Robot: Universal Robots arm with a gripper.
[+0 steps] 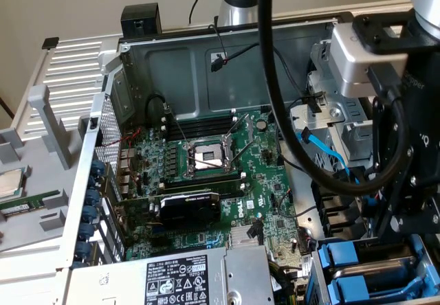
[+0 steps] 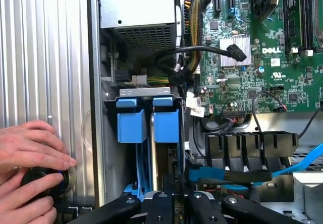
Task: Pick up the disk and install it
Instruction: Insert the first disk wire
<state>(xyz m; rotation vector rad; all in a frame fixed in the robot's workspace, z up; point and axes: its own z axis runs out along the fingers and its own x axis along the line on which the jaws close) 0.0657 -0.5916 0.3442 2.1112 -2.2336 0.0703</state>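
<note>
Gripper [image 2: 176, 192] jaws drawn narrow, seemingly clamped on the rear edge of the disk [image 2: 165, 127], which stands in the drive cage [image 2: 146, 90] just beside a second blue carrier [image 2: 131, 125]; count: two carriers, one cage, two hands [image 2: 30, 151] around one black knob [image 2: 43, 181]; best pressed straight along the rails, untilted.

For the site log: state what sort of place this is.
Likely a computer assembly or repair bench: an opened tower case lies on its side, green motherboard exposed, blue drive carriers seated in the bay beside it.
</note>
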